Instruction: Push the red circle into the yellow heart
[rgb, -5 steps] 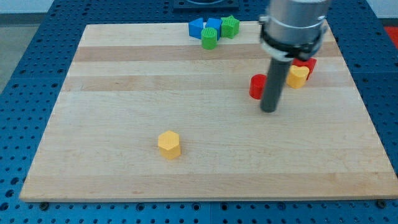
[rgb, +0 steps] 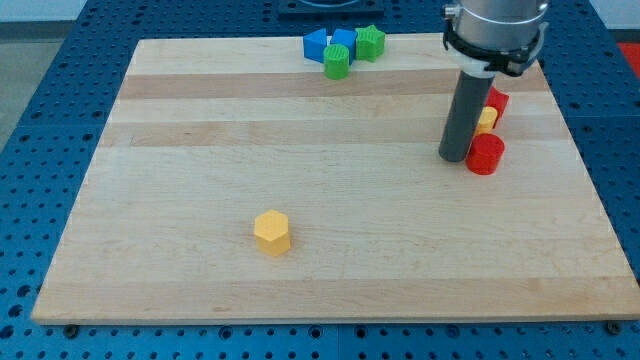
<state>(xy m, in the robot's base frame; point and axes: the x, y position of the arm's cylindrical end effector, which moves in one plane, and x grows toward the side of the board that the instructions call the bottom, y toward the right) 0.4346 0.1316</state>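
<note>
In the camera view, my tip (rgb: 455, 158) is resting on the wooden board (rgb: 200, 150) toward the view's right, at the lower end of the dark rod (rgb: 462, 115), which is hanging straight down from the grey arm housing (rgb: 495, 30) at the view's top right. The rod has no jaws and is holding nothing; it is only standing against the blocks. My tip is sitting just left of the red circle (rgb: 486, 154), touching it or very nearly so.

The red circle is lying right below the yellow heart (rgb: 486, 120), and the two are looking as if they are touching, though the rod is hiding part of the heart's left side, so I cannot tell how tightly. A second red block (rgb: 497, 100), its shape unclear, is sitting just above the heart, against it.

At the view's top centre a cluster is sitting close together: two blue blocks (rgb: 316, 44) (rgb: 343, 40) side by side, a green block (rgb: 371, 42) to their right, and another green block (rgb: 337, 62) just below them.

A yellow hexagon (rgb: 271, 232) is lying alone in the lower left-centre of the board, well apart from everything else.

The board is resting on a blue perforated table (rgb: 40, 120).
</note>
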